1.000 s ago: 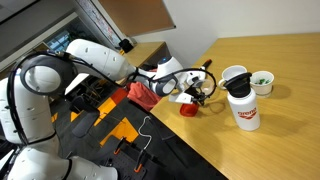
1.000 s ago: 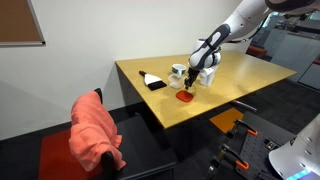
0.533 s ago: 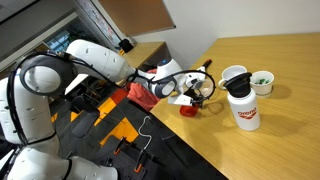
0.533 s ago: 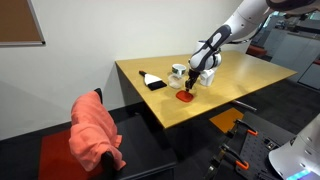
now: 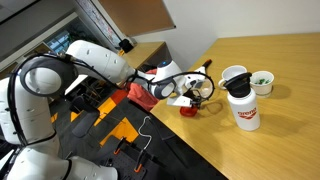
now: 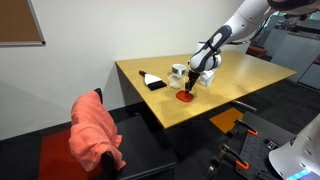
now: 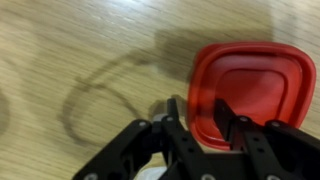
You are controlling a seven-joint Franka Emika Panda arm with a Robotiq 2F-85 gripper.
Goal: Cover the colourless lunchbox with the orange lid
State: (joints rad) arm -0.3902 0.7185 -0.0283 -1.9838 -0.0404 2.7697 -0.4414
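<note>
The orange lid point(image 7: 250, 90) lies flat on the wooden table, near its edge in both exterior views point(image 5: 188, 110) point(image 6: 185, 97). My gripper point(image 7: 203, 112) is low over the lid's near left edge. One finger point(image 7: 177, 120) stands outside the rim and the other finger point(image 7: 228, 118) is over the lid's top, with a small gap left at the rim. The jaws are open and straddle the edge. The gripper also shows in both exterior views point(image 5: 197, 94) point(image 6: 190, 87). I can make out the colourless lunchbox behind the lid in one exterior view.
A white round cup point(image 5: 233, 77), a white bowl with green contents point(image 5: 262, 82) and a white bottle with a red label point(image 5: 243, 108) stand beside the lid. A black flat object point(image 6: 153, 82) lies farther along the table. A red cloth point(image 6: 95, 132) hangs on a chair below the table edge.
</note>
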